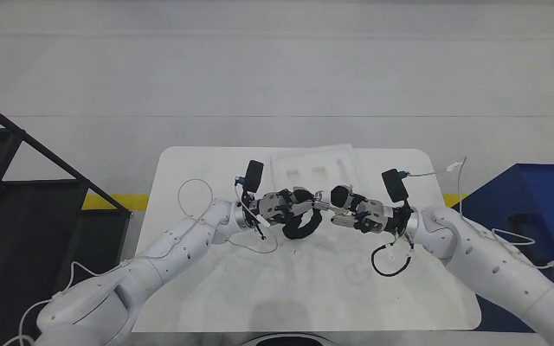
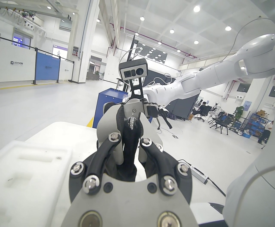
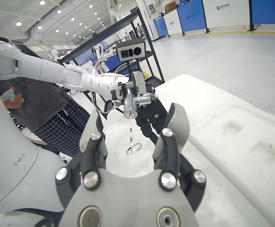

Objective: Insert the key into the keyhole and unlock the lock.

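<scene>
Centrally, the lock (image 3: 130, 105), a chrome cylinder on a black cable (image 3: 150, 122), is held above the desk (image 1: 216, 294), well in from every desk edge. The left claw (image 2: 129, 122) is pressed together on the lock, its pale fingers (image 2: 107, 122) pinching where the cable meets the metal body. The cable's loop hangs below the lock. The key (image 3: 130, 129) stands in the keyhole (image 3: 130, 115) on the lock's round face, seen edge-on, with a wire ring (image 3: 133, 148) dangling from its end. The right claw (image 3: 136, 117) faces that side of the lock and is spread wide. Key and ring show in the gap between its two fingers and touch neither. Beyond the lock, on the side away from the robot, a white foam tray (image 1: 316, 163) lies on the desk with its near rim just past the lock. The tray has shallow rectangular recesses (image 3: 233, 128); what the faint marks in them are cannot be told. Far behind the lock, across the hall floor, blue and white barrier panels (image 3: 191, 17) carry small printed logos.
</scene>
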